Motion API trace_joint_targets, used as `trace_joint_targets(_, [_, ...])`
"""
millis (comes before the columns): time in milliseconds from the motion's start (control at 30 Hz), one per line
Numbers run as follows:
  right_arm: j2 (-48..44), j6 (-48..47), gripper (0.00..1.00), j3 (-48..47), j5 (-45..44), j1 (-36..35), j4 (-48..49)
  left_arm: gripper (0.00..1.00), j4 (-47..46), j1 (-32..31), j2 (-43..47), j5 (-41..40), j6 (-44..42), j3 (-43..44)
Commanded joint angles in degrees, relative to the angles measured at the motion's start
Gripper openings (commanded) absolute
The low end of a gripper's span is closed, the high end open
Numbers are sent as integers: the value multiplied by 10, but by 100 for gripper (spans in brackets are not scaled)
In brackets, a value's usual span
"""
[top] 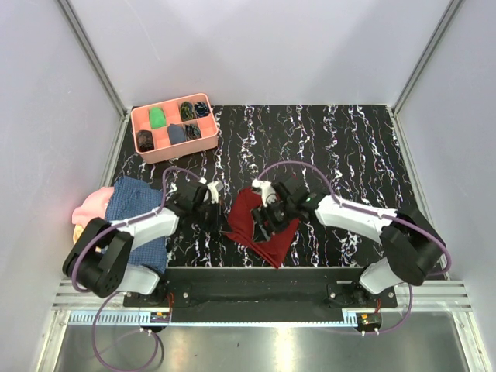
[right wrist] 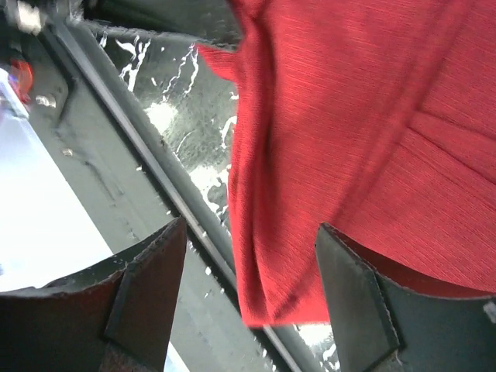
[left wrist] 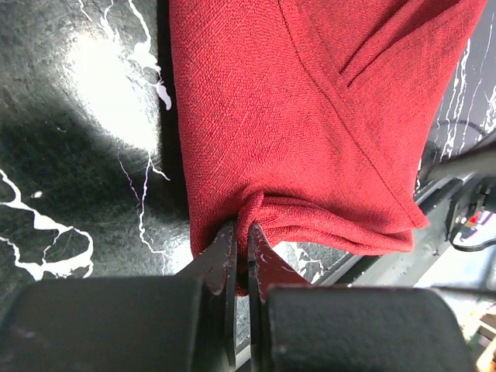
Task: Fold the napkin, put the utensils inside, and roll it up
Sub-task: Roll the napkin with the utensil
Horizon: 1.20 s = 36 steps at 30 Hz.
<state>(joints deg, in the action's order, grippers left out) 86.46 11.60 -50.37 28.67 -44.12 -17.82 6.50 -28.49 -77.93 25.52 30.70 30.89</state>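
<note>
The dark red napkin (top: 260, 229) lies bunched on the black marbled table between my two arms, with one corner reaching toward the front edge. My left gripper (top: 223, 192) is shut on a fold of the napkin's edge; the left wrist view shows the cloth (left wrist: 310, 116) pinched between the closed jaws of that gripper (left wrist: 242, 229). My right gripper (top: 267, 215) is open and hovers over the napkin. In the right wrist view the cloth (right wrist: 349, 116) hangs between and beyond the spread jaws of that gripper (right wrist: 252, 225), untouched. No utensils can be made out.
A pink compartment tray (top: 203, 99) at the back left holds small green and dark items, too small to identify. A blue checked cloth (top: 136, 213) and a pink cloth (top: 91, 205) lie at the left. The metal rail (right wrist: 116, 178) runs along the table's front edge.
</note>
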Motion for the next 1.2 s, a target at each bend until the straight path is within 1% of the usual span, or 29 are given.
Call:
trace_joint_targets(0, [-34, -10, 76, 4, -150, -90, 61, 0, 25, 11, -26, 37, -2, 26])
trace_joint_targets(67, [-40, -6, 76, 7, -199, -109, 69, 0, 27, 14, -28, 41, -2, 29])
trace_joint_targets(167, [-34, -11, 76, 9, -236, -132, 70, 0, 29, 18, -33, 49, 0, 31])
trace_joint_targets(333, [-13, -15, 75, 13, -239, -161, 68, 0, 28, 20, -38, 59, 1, 36])
trace_joint_targets(500, [-3, -15, 74, 12, -280, -209, 67, 0, 32, 22, -38, 61, 2, 38])
trace_joint_targets(700, [33, 3, 71, 9, -343, -225, 51, 0, 31, 23, -39, 65, 3, 38])
trace_joint_targets(733, [41, 11, 71, 7, -372, -228, 47, 0, 31, 23, -39, 66, 4, 38])
trace_joint_targets(900, [71, 18, 69, -3, -393, -229, 30, 0, 31, 23, -38, 67, 4, 39])
trace_joint_targets(967, [78, 19, 65, -4, -388, -229, 24, 0, 31, 22, -37, 69, 3, 39])
trace_joint_targets(1067, [92, 18, 49, -10, -375, -229, 7, 0, 26, 23, -34, 74, 2, 39])
trace_joint_targets(1100, [96, 19, 39, -10, -359, -230, 3, 0, 25, 23, -33, 79, 4, 39])
trace_joint_targets(1167, [99, 23, 30, -17, -343, -229, -6, 0, 17, 23, -22, 81, 4, 39])
